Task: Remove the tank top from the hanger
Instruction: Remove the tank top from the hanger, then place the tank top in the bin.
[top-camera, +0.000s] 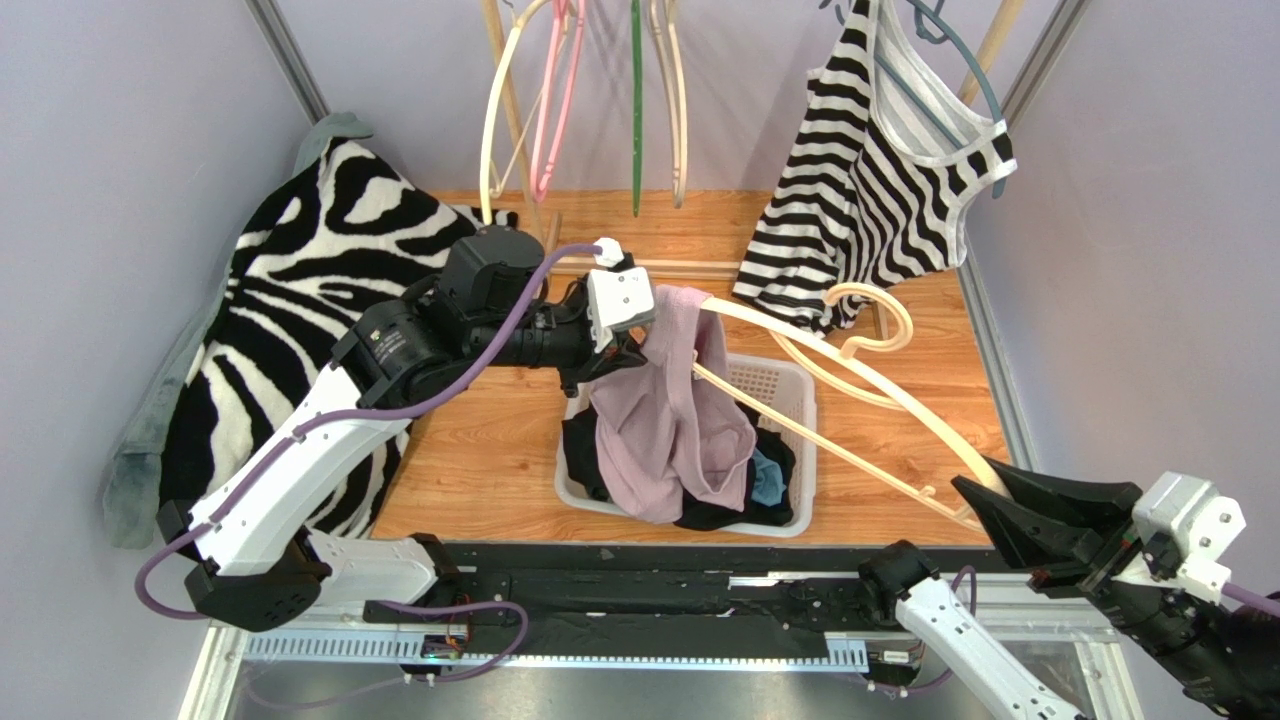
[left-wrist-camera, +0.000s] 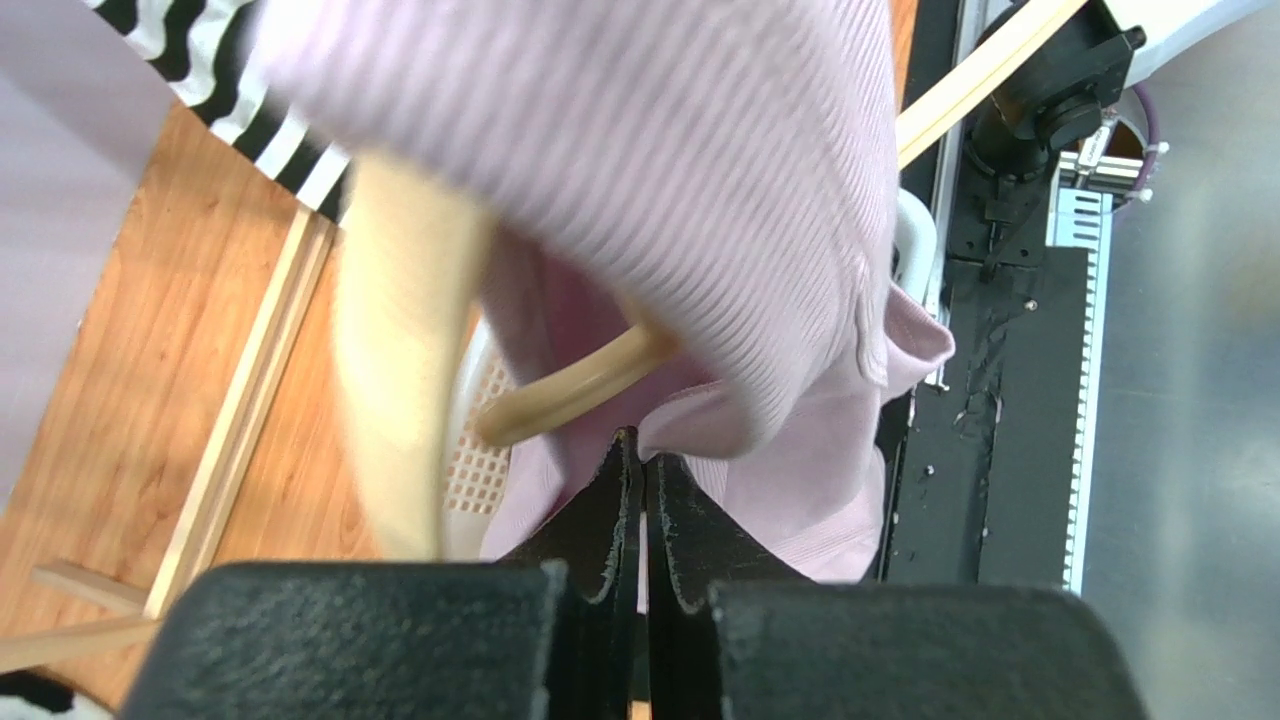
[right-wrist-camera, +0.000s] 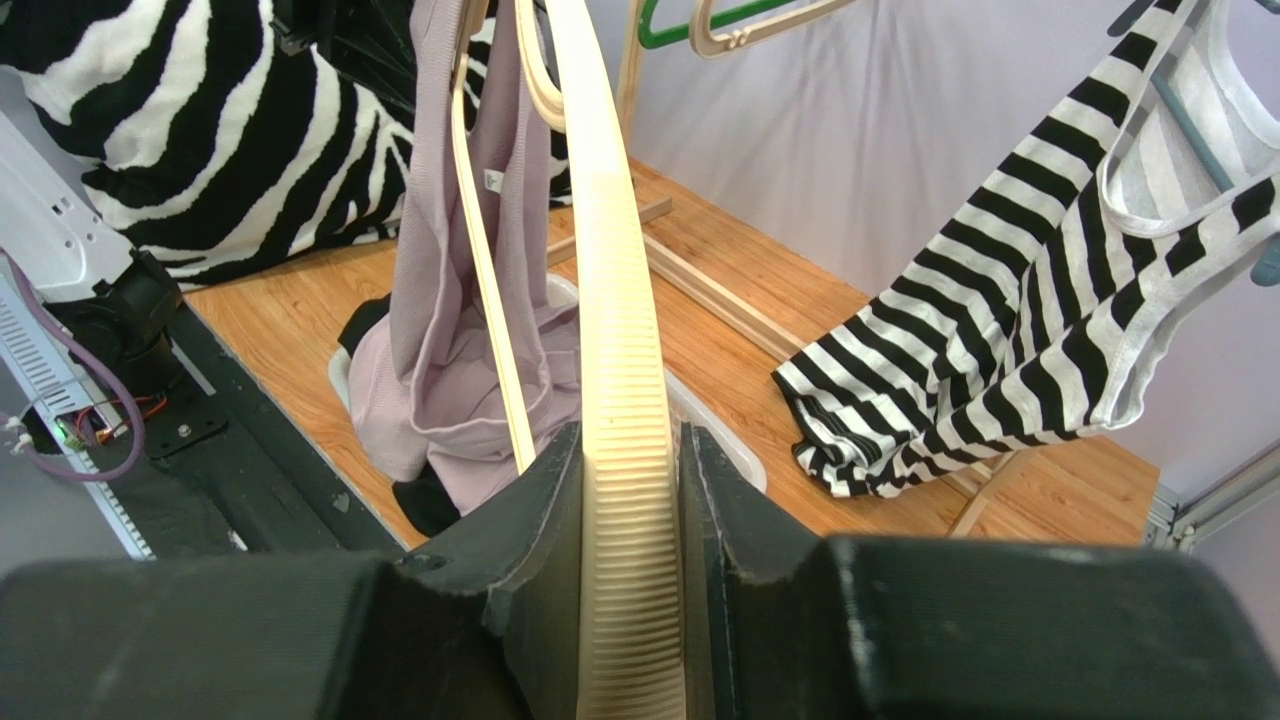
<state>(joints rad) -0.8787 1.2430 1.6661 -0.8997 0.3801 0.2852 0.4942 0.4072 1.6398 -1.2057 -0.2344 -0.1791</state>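
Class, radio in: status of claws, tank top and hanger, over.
Left claw shut on tank top. Right claw shut on hanger. Tank top draped on hanger end, above basket. Nothing blocking.

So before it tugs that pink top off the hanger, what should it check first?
1. Right hand clamped on the hanger: ok, fingers on either side of its ribbed bar.
2. Left hand pinching the tank top: cannot tell; fingers together, cloth right at their tips.
3. Top free of the hanger: not ok, it is draped over one end.
4. Basket below to catch it: ok, the cloth hangs over it.
5. Hanger hook clear of the striped top: cannot tell, they overlap in the top view.
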